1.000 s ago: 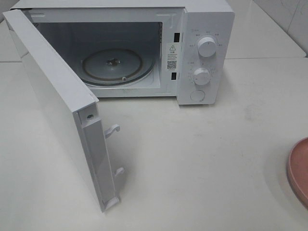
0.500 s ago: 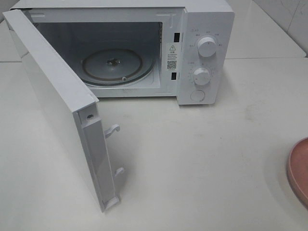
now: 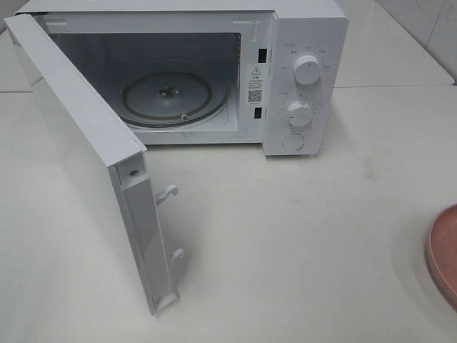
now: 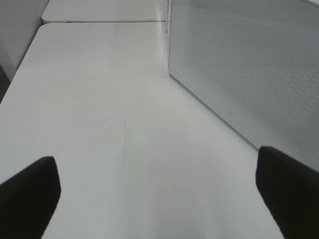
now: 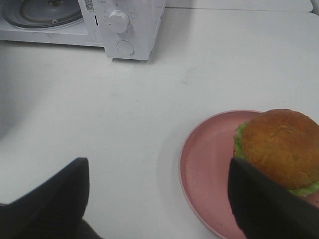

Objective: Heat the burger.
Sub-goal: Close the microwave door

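Observation:
The burger [image 5: 281, 147], with a golden-brown bun and green lettuce, sits on a round pink plate [image 5: 207, 172] in the right wrist view. My right gripper [image 5: 159, 204] is open, one finger beside the plate, the other [image 5: 264, 199] over the plate's rim next to the burger. The burger is out of the high view; only the plate's edge [image 3: 443, 250] shows at the right. The white microwave [image 3: 307, 78] stands at the back with its door [image 3: 86, 150] swung open and the glass turntable [image 3: 168, 96] bare. My left gripper [image 4: 159, 194] is open over the table, beside the door's outer face [image 4: 249, 64].
The microwave has two knobs [image 3: 307, 69] and a round button [image 3: 293, 141] on its right panel. The open door juts far forward on the left of the white table [image 3: 300, 236]. A tiled wall rises at the back right.
Nothing has visibly moved.

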